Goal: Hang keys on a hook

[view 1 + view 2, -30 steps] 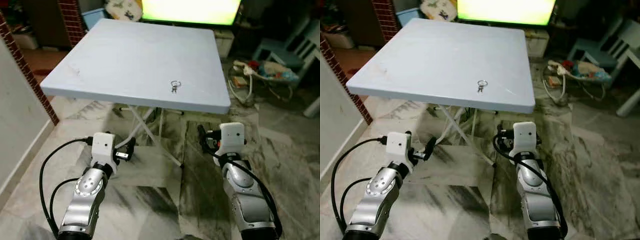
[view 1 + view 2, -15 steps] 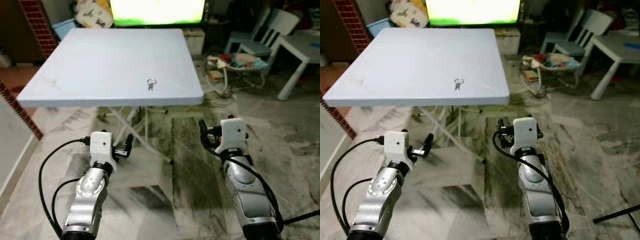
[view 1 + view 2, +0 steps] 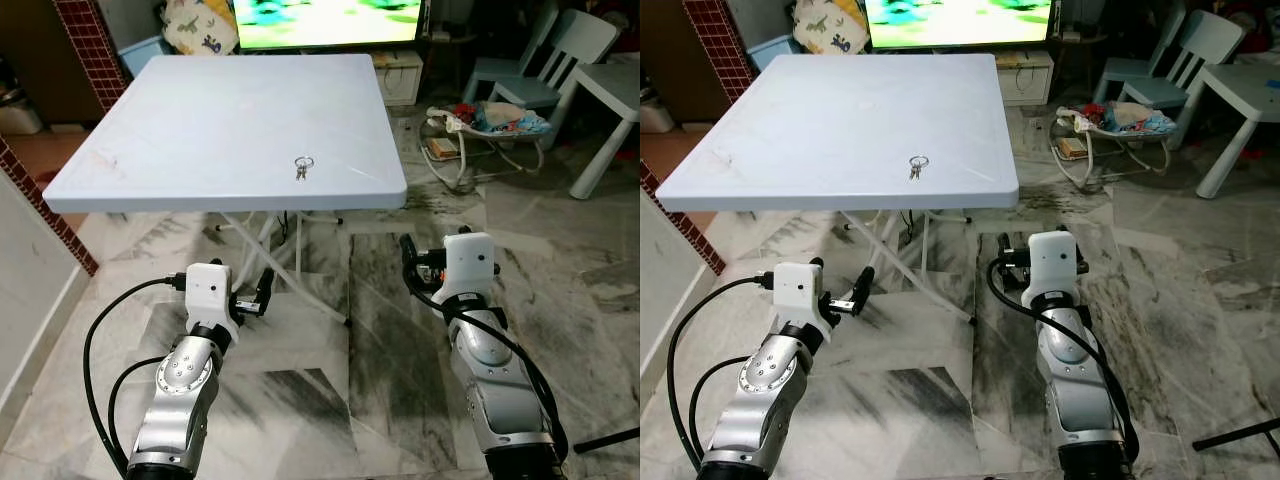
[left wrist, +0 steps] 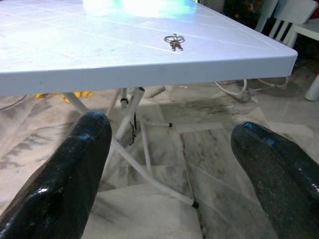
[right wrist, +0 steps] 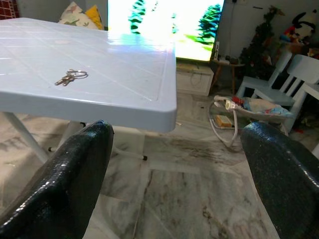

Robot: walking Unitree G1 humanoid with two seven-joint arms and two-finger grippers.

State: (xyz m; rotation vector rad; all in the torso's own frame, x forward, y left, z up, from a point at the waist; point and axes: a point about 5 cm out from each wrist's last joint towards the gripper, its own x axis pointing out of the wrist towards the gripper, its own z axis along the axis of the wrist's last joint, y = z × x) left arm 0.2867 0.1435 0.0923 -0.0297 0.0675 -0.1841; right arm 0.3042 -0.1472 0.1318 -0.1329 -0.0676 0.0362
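Since the earlier frames the camera had shifted, so the whole scene sat differently in view, while the keys [image 3: 301, 168] lay at the same spot on the white folding table [image 3: 150, 120], near its front edge. Their ring lay toward the television [image 3: 325, 20], and the blades pointed back toward the robot. Both arms were held low before the table's edge. The left gripper [image 4: 174, 164] was spread wide and empty, and the right gripper [image 5: 174, 164] was likewise parted, gripping nothing.
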